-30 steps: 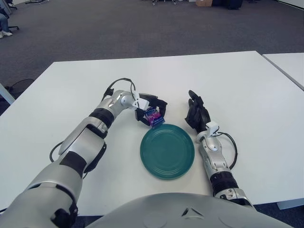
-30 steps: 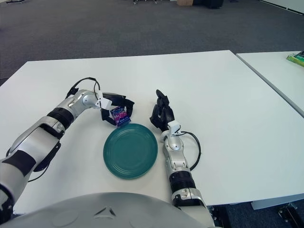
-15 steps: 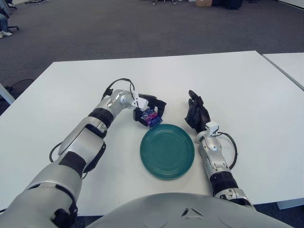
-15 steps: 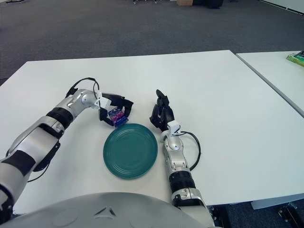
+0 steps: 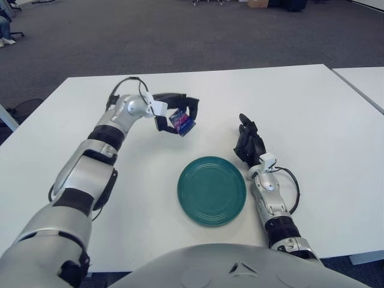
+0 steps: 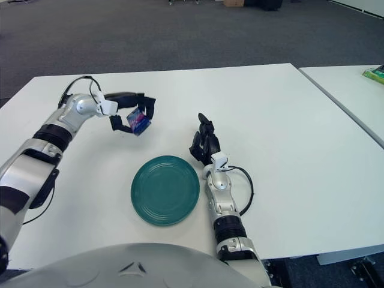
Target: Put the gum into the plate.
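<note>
step: carrying | left hand [image 5: 176, 117] clamped on the gum pack [image 5: 182, 122], up off the surface [image 5: 312, 120], beyond the green plate [image 5: 211, 191] | right hand [image 5: 248, 144] idle beside plate | next: probably bring it over the plate, let go

Teal plate [image 5: 211, 191], blue-pink gum [image 5: 182, 121]

White surface [image 5: 312, 114]: rectangular, fills most of the view. Second white surface [image 6: 354, 96]: beyond the right edge, set apart by a narrow gap; green object [image 6: 373, 73] at its far right edge. Dark grey carpet [image 5: 180, 36]: beyond the far edge.
</note>
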